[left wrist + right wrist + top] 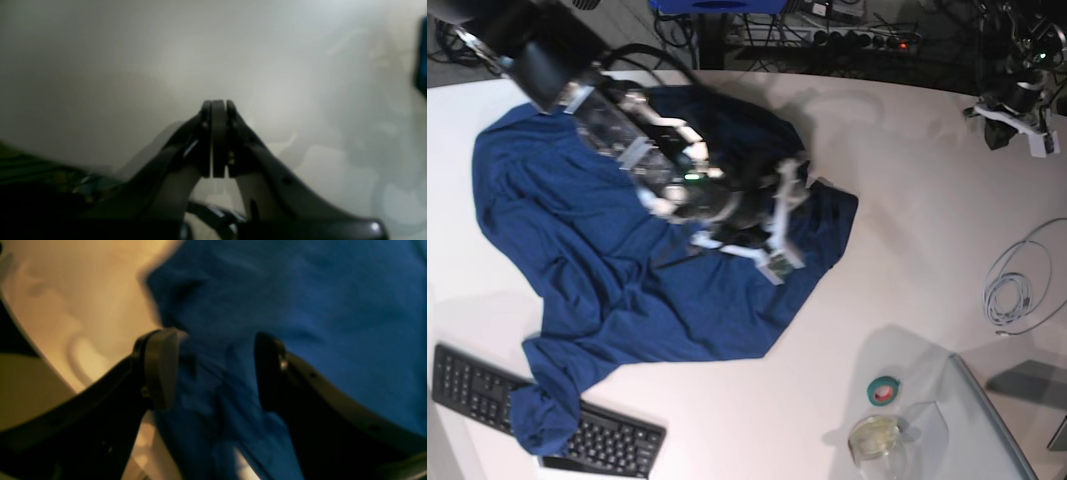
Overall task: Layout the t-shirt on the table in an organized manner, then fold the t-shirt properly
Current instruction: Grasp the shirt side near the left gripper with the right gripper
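Note:
The dark blue t-shirt (pixel 607 250) lies rumpled and spread across the left half of the white table (pixel 917 190). My right gripper (pixel 785 225) hovers over the shirt's right edge. In the right wrist view it (pixel 215 340) is open, its fingers standing on either side of a raised fold of the t-shirt (pixel 333 290), with bare table (pixel 83 306) to the left. My left gripper (pixel 218 106) is shut with nothing in it, above bare table (pixel 100 66). In the base view the left arm's end (pixel 1015 108) sits at the far right corner, well away from the shirt.
A black keyboard (pixel 487 385) lies at the front left, partly under the shirt's bunched lower corner. A green tape roll (pixel 885 390), a clear glass (pixel 877 437) and a grey panel (pixel 997 430) stand at the front right. A coiled white cable (pixel 1017 290) lies at the right edge.

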Controlling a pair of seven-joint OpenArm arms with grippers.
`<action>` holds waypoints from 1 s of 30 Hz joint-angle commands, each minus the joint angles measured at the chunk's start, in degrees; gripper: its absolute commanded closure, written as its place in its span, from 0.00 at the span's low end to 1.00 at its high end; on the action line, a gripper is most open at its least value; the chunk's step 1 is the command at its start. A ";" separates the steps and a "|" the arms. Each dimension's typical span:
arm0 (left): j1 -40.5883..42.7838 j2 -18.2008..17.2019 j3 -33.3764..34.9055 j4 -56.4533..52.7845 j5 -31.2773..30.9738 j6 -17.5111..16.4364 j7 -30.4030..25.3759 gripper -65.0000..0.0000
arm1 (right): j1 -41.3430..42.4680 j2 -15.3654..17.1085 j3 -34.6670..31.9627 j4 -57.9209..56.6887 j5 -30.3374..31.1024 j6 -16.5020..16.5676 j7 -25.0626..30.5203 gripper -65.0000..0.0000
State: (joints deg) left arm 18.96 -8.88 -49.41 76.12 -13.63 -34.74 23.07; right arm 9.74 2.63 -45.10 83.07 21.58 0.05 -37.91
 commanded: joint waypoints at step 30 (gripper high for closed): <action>1.21 -1.01 -5.05 1.03 -0.57 -0.20 -1.05 1.00 | 6.39 -11.29 -1.10 -22.98 0.53 0.17 10.70 0.91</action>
State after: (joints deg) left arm 20.01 -8.88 -54.17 76.49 -13.54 -34.76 23.00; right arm 14.85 -7.84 -46.15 58.94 21.93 0.40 -28.38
